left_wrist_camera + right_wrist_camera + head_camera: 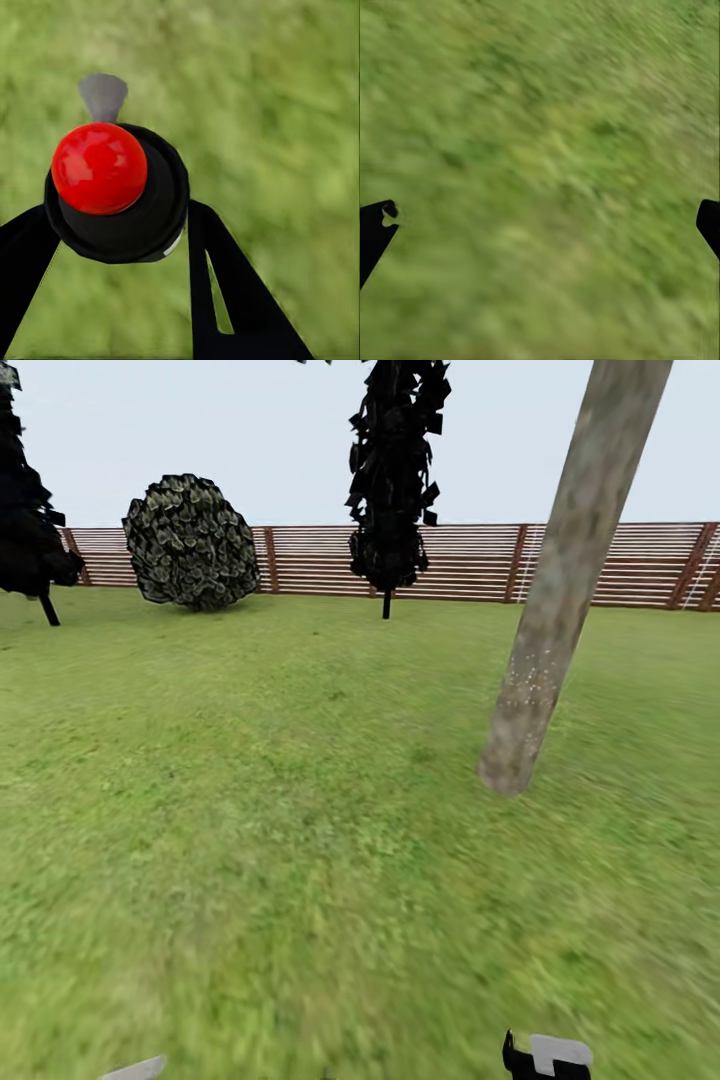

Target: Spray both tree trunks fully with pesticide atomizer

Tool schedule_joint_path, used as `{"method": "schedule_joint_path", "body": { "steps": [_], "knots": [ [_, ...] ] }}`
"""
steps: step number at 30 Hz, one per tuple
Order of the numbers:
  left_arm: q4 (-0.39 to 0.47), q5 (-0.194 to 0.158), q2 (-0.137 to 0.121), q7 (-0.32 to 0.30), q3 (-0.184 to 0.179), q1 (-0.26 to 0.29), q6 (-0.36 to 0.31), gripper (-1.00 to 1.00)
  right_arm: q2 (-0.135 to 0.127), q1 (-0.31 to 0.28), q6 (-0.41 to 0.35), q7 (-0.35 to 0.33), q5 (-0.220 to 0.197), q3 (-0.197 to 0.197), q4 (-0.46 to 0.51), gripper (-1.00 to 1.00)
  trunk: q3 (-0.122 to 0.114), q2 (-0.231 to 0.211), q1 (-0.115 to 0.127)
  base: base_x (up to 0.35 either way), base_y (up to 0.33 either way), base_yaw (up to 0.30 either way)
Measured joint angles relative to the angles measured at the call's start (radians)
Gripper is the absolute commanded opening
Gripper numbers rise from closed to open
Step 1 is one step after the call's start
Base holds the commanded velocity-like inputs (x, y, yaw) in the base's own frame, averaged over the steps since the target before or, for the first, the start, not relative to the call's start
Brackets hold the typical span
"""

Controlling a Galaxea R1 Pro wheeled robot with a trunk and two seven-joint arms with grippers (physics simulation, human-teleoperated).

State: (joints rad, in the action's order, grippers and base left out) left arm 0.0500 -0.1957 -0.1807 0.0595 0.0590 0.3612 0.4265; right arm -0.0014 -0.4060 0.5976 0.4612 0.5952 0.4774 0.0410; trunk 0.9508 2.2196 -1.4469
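Note:
The pesticide atomizer [100, 169] has a glossy red round top, a black body and a grey nozzle. My left gripper [116, 225] is shut on it, one black finger on each side of the body, above grass. A tree trunk [565, 580], pale, mottled and leaning in the head view, rises from the lawn [250, 810] at the right. Small white specks dot its lower part. The crown is out of frame. Over bare grass, my right gripper [544, 225] is open with nothing between its fingers. A black and white part of the right arm [545, 1057] shows at the bottom edge.
A brown slatted fence [600, 565] closes the garden at the back. In front of it stand a near-black narrow conifer [392, 480], a round shrub [190, 540] and another dark conifer [25, 510] at the far left. Open grass lies between me and them.

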Motion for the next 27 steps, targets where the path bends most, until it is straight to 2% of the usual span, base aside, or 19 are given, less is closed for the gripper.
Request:
{"method": "schedule_joint_path", "body": {
  "steps": [11,15,27],
  "knots": [
    [0.0,-0.001,-0.001,0.003,0.003,0.0,-0.001,-1.0,0.0,0.0,0.0,0.0,0.0,0.0,0.0,1.0,0.004,0.0,0.0,0.0,0.0,0.283],
    [0.0,-0.021,-0.002,0.02,0.023,0.0,-0.002,-1.0,0.0,0.0,0.0,0.0,0.0,0.0,0.0,1.0,0.006,0.0,0.0,0.0,0.0,0.283],
    [0.001,-0.027,0.001,0.021,0.025,0.0,-0.002,-1.0,0.0,0.0,0.0,0.0,0.0,0.0,0.0,1.0,0.01,0.0,0.0,0.0,0.0,0.283]
  ]
}}
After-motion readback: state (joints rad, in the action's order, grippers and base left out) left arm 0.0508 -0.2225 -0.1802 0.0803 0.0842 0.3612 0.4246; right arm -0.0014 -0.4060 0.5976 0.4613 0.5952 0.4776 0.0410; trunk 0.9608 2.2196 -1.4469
